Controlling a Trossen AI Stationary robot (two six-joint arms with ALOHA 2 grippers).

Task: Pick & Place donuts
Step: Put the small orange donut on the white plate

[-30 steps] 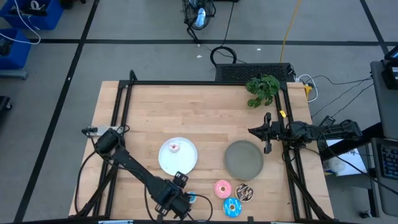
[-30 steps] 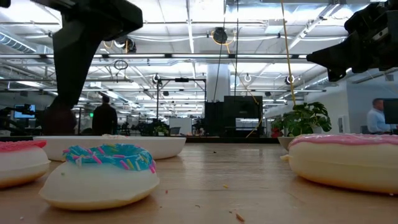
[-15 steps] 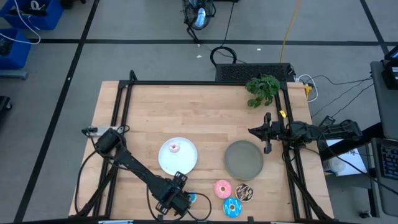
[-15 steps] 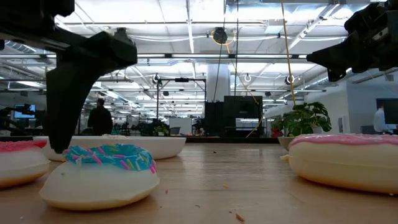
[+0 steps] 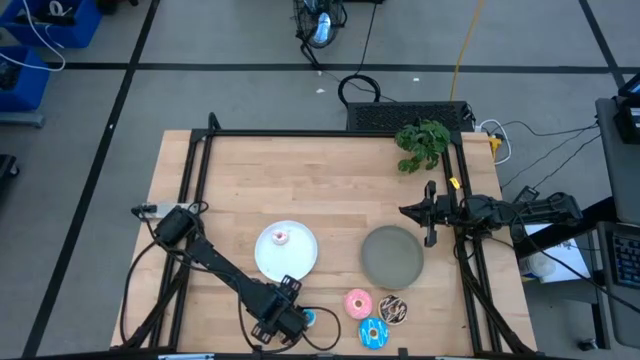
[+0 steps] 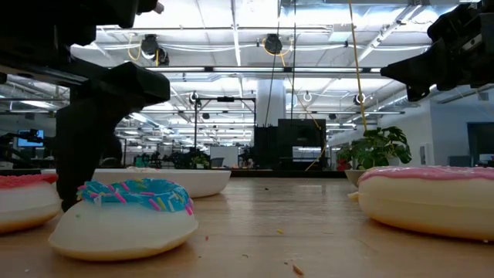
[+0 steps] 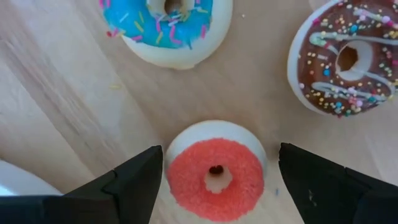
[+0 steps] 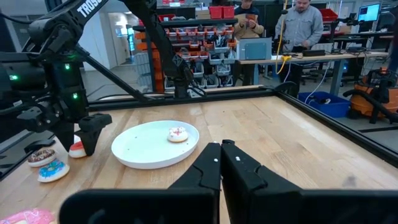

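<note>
My left gripper [image 7: 221, 152] is open near the table's near edge [image 5: 287, 322], pointing down. Its fingers stand on either side of a small red donut [image 7: 216, 180] that lies flat on the wood, one finger close beside its rim. A small blue sprinkled donut [image 7: 168, 25] and a small chocolate donut [image 7: 345, 56] lie just beyond it. In the low view the gripper [image 6: 81, 147] stands right behind the blue donut [image 6: 123, 220]. A small whitish donut [image 5: 280, 237] lies on the white plate [image 5: 290, 262]. My right gripper [image 8: 221, 152] is shut and waits by the table's right edge [image 5: 430, 213].
Larger pink [image 5: 358, 303], blue [image 5: 374, 333] and sprinkled chocolate [image 5: 393, 311] donuts lie near the near edge, right of my left gripper. A grey plate [image 5: 392, 256] sits right of the white one. A plant [image 5: 422, 143] stands at the far right corner. People stand in the room beyond.
My left gripper has come down toward the table over the small donuts, staying open; in the low view its fingers now reach nearly to the wood behind the blue sprinkled donut. The donuts have kept their places.
</note>
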